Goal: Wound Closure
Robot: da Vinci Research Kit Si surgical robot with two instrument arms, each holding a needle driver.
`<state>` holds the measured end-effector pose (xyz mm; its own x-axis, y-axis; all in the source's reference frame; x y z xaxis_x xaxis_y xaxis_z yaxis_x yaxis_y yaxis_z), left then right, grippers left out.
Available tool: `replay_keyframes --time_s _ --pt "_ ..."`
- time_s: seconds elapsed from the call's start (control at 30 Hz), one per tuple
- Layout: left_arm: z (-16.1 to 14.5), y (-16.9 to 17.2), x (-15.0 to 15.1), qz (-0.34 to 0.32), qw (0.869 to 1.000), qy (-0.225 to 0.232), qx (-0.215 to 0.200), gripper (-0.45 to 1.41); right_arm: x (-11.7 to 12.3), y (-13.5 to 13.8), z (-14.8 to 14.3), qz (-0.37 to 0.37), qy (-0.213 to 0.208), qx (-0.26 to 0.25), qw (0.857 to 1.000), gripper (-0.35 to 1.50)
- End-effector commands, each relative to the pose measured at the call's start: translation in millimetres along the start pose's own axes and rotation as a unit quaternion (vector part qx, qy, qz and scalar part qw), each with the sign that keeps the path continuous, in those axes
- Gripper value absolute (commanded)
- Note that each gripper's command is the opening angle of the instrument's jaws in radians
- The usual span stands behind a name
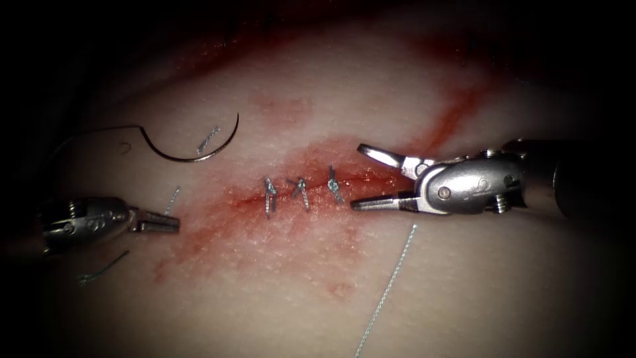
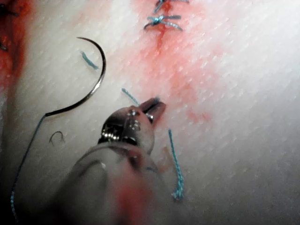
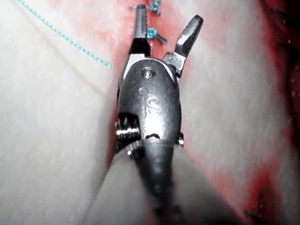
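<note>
Needle point(image 1: 192, 149) loose on tissue point(image 1: 464, 292) (both pincers empty).

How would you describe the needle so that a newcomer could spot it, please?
Start at the cut in the tissue, then look left. The needle lies free above the left pincer: one dark curved wire, larger than nearby cut ends of thread.
</note>
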<state>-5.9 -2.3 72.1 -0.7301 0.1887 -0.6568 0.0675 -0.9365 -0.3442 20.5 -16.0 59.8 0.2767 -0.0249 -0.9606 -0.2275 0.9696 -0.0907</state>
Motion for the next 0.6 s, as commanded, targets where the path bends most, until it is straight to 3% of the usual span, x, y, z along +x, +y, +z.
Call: replay_keyframes --time_s 0.03,0.07,0.13,0.2,0.27,0.3,0.33,0.37,0.47,0.6 --pt "1.0 -0.2 -0.8 0.005 1.0 -0.013 0.004 0.56 -0.3 -0.4 0.8 0.0 0.001 0.001 1.0 1.48" --pt "1.0 -0.2 -0.8 0.005 1.0 -0.013 0.004 0.56 -0.3 -0.4 0.8 0.0 0.001 0.001 1.0 1.48" --pt "0.8 -0.6 -2.2 0.012 0.999 -0.028 0.009 0.86 -0.3 -0.4 0.8 0.0 0.001 0.001 1.0 1.48" --pt "0.4 -0.8 -2.9 0.007 1.0 -0.028 0.011 1.03 -0.3 -0.5 0.8 0.0 0.001 0.001 1.0 1.48" --pt "-0.1 -0.8 -3.7 -0.005 0.999 -0.031 0.011 0.96 -0.2 -0.5 0.8 0.0 0.001 0.001 1.0 1.48" --pt "-0.4 -0.7 -4.1 -0.012 0.999 -0.036 0.011 1.01 -0.2 -0.5 0.8 0.0 0.001 0.001 1.0 1.48" --pt "-0.7 -0.6 -4.6 -0.018 0.999 -0.043 0.007 1.25 -0.2 -0.5 0.8 0.0 0.001 0.001 1.0 1.48" --pt "-1.0 -0.5 -4.9 -0.019 0.999 -0.048 0.005 1.28 -0.2 -0.5 0.8 0.0 0.001 0.001 1.0 1.48" --pt "-1.5 -0.4 -5.4 -0.027 0.998 -0.052 0.012 1.3 -0.1 -0.5 0.8 0.001 0.001 0.001 1.0 1.48" --pt "-2.9 -0.6 -5.7 -0.029 0.998 -0.053 0.01 1.11 -0.1 -0.5 0.8 0.001 0.001 0.001 1.0 1.46"
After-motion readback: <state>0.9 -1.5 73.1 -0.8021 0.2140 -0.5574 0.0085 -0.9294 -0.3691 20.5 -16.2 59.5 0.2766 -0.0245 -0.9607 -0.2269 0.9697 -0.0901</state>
